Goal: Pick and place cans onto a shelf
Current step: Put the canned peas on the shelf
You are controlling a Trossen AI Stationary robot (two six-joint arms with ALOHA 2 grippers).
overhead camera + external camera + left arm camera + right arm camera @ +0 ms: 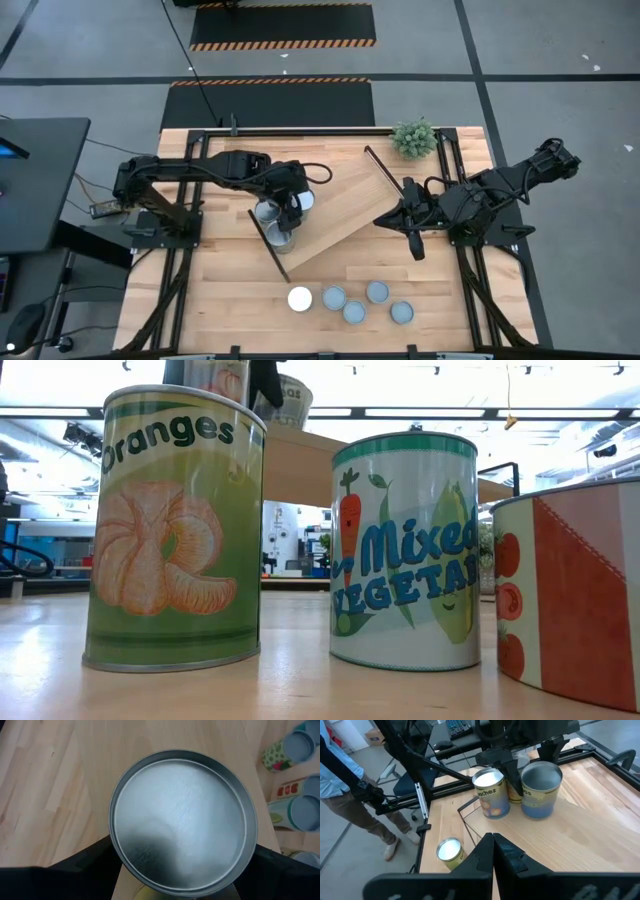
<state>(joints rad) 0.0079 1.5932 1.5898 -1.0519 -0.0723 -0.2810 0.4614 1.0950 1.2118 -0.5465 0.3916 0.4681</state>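
Left claw (pixel 295 203): spread wide over the shelf's (pixel 340 220) left end, one dark finger (pixel 75 870) on each side of an upright can (pixel 182 815) with a dull silvery top. The fingers sit right against its sides, so it reads as gripped. The can's base is on the plank.

Right claw (pixel 492 845): fingers closed together, holding nothing, hanging just off the shelf's right end.

Count, cans: eight.
- Three on the shelf, bunched at its left end: the gripped one, a peaches-labelled one (pixel 490 795) with a white top just beside it, and a third (pixel 268 212) close behind those two.
- Five on the table in front of the shelf, in a loose row and well apart from the plank: one white-topped (pixel 300 298) at the row's left, then four blue-grey-topped (pixel 334 297), (pixel 354 312), (pixel 377 291), (pixel 402 313).
- The low view shows three of the front group close up: oranges label (pixel 175 530), mixed-vegetables label (pixel 405 550), tomato label (pixel 570 590).

Count, shelf: one plank, lying at a slant across the tabletop. It has two black bars, one at the left end (pixel 272 245) and one at the right end (pixel 385 170).

Other: one small green plant (pixel 414 137) beyond the shelf's right end. One person (pixel 350 795) stands on the floor past the shelf's left end, off the table.
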